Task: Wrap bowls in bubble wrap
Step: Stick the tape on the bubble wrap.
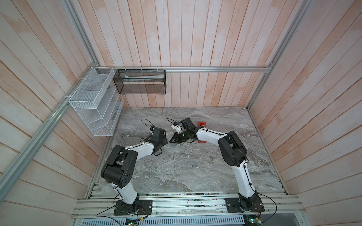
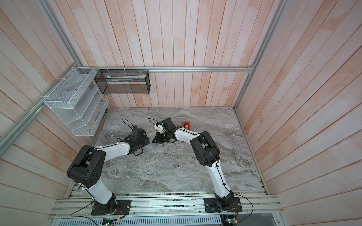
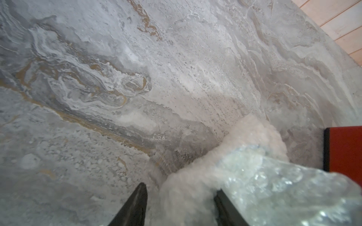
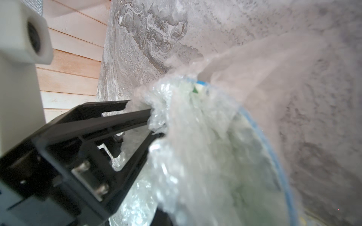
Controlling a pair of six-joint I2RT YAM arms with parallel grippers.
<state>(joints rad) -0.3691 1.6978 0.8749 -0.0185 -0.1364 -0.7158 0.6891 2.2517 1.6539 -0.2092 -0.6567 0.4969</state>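
My left hand (image 4: 154, 122) is part open around bunched wrap (image 4: 195, 148); my right hand (image 1: 172, 140) is clenched. The bowl (image 4: 199, 87), wrap-covered, faces its mouth toward the right wrist camera.

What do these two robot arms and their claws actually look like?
The left arm and right arm have white tube-like links joined by chunky black joints, with thin black cables tied along them. They are bolted to black base plates. The left gripper and right gripper are black, with tapering, pointed fingers.
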